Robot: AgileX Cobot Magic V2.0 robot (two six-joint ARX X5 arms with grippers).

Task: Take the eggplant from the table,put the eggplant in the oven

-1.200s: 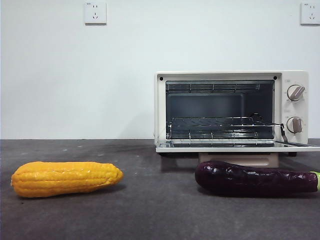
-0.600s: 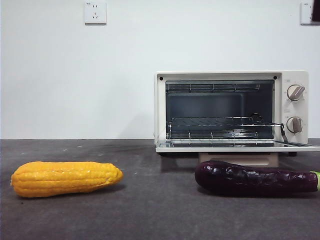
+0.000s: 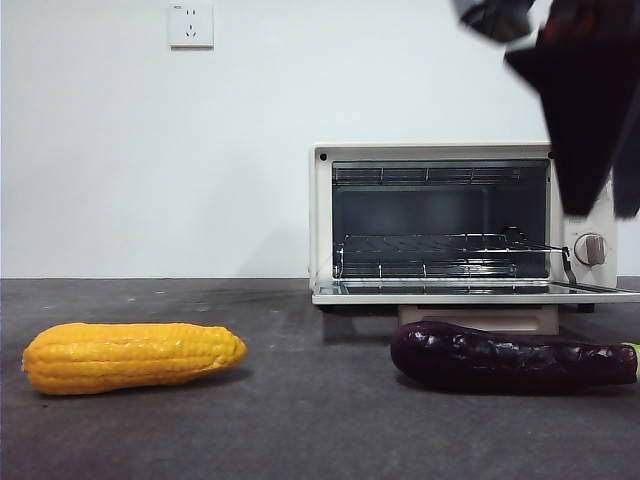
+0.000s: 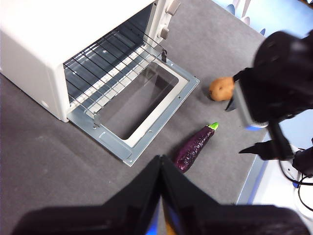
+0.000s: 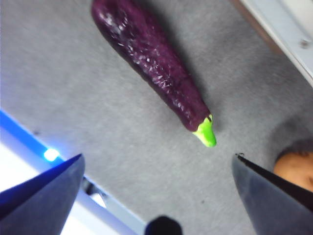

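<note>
The eggplant (image 3: 510, 360) lies on the table (image 3: 320, 430), dark purple and glossy, just in front of the oven (image 3: 440, 215). Its green stem end points right. The oven's door is folded down and the wire rack shows inside. My right gripper (image 3: 603, 210) hangs as a dark blur at the upper right, above the eggplant's stem end and in front of the oven's knob panel. In the right wrist view its jaws (image 5: 157, 156) stand wide open with the eggplant (image 5: 151, 63) beyond them, untouched. My left gripper (image 4: 160, 164) is shut and empty, high above the eggplant (image 4: 194, 147) and the oven (image 4: 49, 44).
A yellow-orange corn cob (image 3: 130, 355) lies on the table at the left. A potato (image 4: 221, 88) sits beside the oven's open door, past the eggplant's stem end, also seen as an orange-brown lump (image 5: 293, 169). The table's edge (image 4: 252, 181) runs close to the eggplant.
The right arm has come down into the front view from the top right corner and now covers the oven's upper knob. The eggplant, corn and oven have not moved.
</note>
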